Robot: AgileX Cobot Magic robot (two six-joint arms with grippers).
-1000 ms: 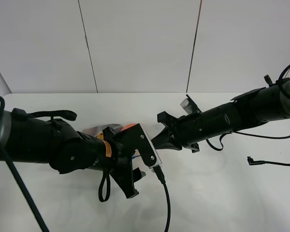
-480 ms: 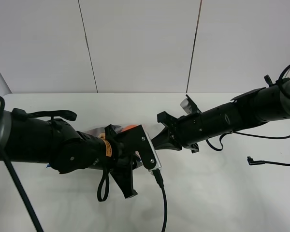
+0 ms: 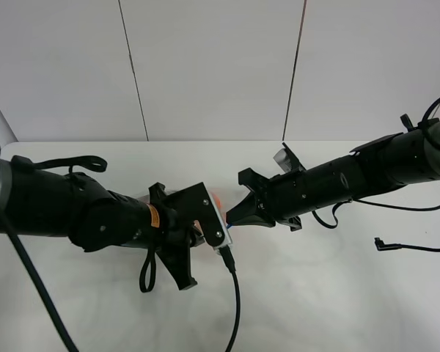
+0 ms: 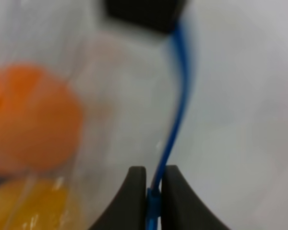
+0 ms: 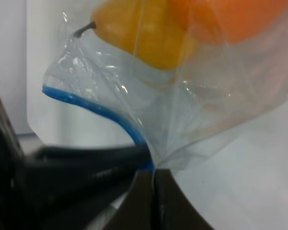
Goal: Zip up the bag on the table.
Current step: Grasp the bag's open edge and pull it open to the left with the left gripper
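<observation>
The clear bag lies on the white table between my two arms, mostly hidden under the left wrist. In the left wrist view my left gripper is shut on the bag's blue seal strip, with orange and yellow items beside it. In the right wrist view my right gripper is shut on the end of the blue strip, and the crinkled bag spreads beyond it. In the exterior view the right gripper sits close to the left wrist.
A black cable lies on the table at the right. The left wrist's cable trails toward the front edge. White wall panels stand behind the table.
My left arm has drawn back to the left, pulling its wrist away from the right gripper along the strip. The right arm has not moved.
</observation>
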